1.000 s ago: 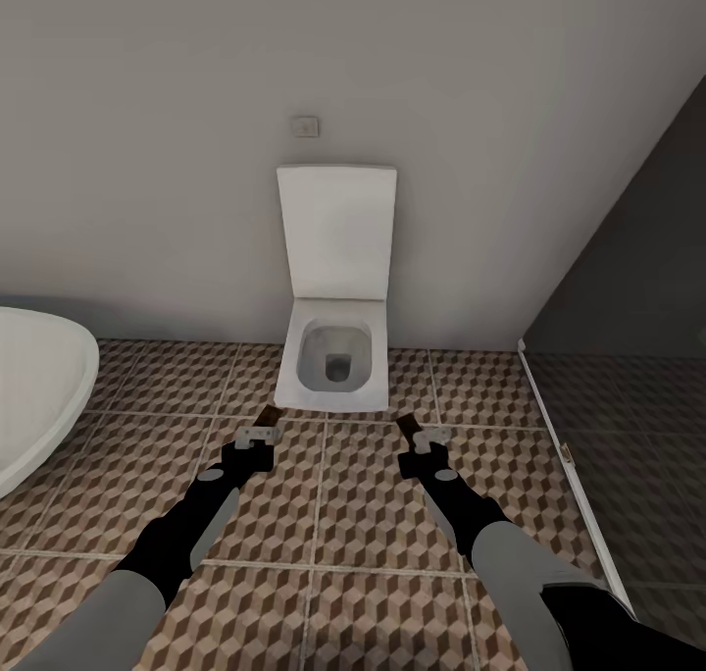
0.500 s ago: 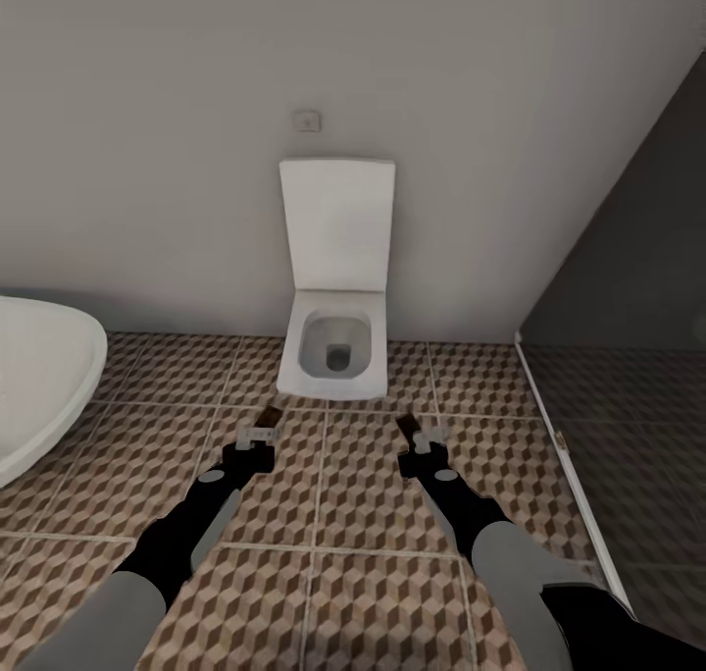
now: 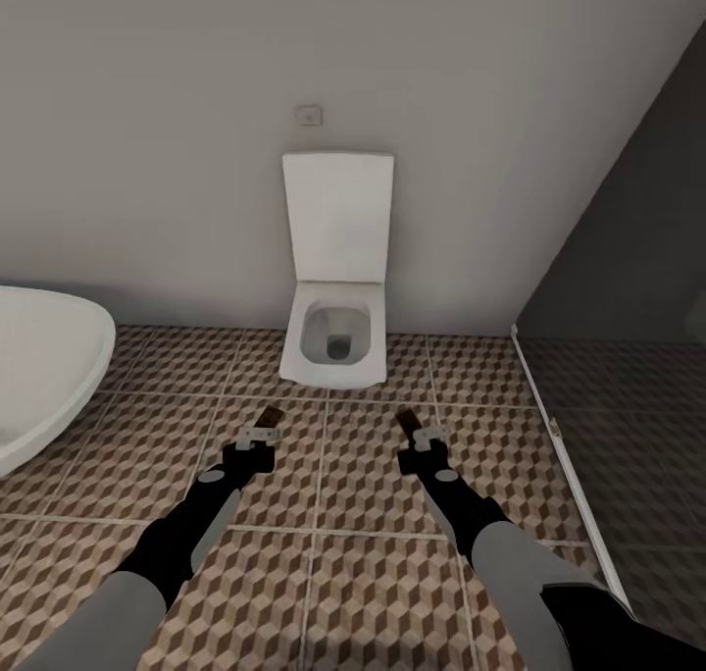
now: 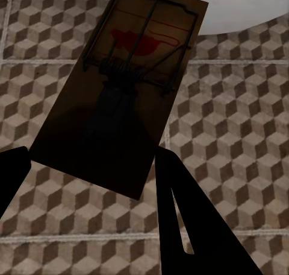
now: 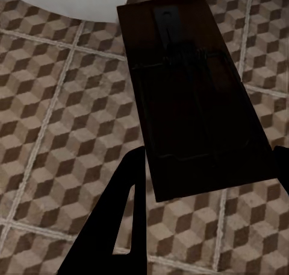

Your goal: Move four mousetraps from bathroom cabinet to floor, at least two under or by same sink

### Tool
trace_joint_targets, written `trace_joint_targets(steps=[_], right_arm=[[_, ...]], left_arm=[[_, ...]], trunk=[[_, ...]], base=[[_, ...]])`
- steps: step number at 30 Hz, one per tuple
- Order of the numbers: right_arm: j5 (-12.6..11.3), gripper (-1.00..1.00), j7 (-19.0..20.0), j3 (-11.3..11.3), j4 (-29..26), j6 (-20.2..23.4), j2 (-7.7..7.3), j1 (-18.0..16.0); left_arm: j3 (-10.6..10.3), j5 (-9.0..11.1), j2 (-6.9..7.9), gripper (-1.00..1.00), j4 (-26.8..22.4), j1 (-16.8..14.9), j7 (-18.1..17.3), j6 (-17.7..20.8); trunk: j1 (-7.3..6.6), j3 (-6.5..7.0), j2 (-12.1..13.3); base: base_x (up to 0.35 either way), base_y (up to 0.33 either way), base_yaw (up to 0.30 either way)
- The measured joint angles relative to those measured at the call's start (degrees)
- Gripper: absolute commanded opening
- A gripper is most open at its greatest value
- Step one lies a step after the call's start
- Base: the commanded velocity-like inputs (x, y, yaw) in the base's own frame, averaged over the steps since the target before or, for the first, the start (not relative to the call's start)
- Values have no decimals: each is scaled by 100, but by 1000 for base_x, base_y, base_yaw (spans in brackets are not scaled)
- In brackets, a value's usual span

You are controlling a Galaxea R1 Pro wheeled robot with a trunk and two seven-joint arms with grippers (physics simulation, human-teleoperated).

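Note:
I hold two mousetraps over the bathroom floor [image 3: 363, 475], a cube-patterned tile. My left gripper [image 3: 261, 435] is shut on the near end of one brown mousetrap [image 3: 271, 417]. In the left wrist view that board [image 4: 120, 100] with its wire bar and red mark sits between my black fingers [image 4: 180, 227]. My right gripper [image 3: 423, 438] is shut on the other mousetrap [image 3: 406, 419]. In the right wrist view this dark board [image 5: 192, 100] is clamped between the fingers [image 5: 114, 227]. Both traps hang above the tiles. The cabinet and the sink are out of view.
A white toilet [image 3: 337, 342] with its lid up stands against the wall straight ahead of both grippers. A white oval bathtub [image 3: 39, 367] juts in from the left. A dark glass partition [image 3: 628, 357] with a white base rail runs along the right.
The whole view has shifted: the toilet sits higher and a little smaller, and more bathtub and floor show, so the camera has moved back. Both arms keep their pose and their traps.

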Motion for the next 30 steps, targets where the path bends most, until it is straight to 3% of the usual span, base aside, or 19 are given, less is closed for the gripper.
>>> trace_joint_targets(steps=[22,30], right_arm=[[-1,-100,-6,-18,-1,-98,-8,-1],[-1,-100,-6,-20,-1,-98,-8,1]], left_arm=[[0,0,-9,-100,0,0,-18,0],[0,1,-9,-100,0,0,-18,2]], trunk=[[0,-36,0],[175,-232,-319]], base=[[0,0,0],[0,0,0]])
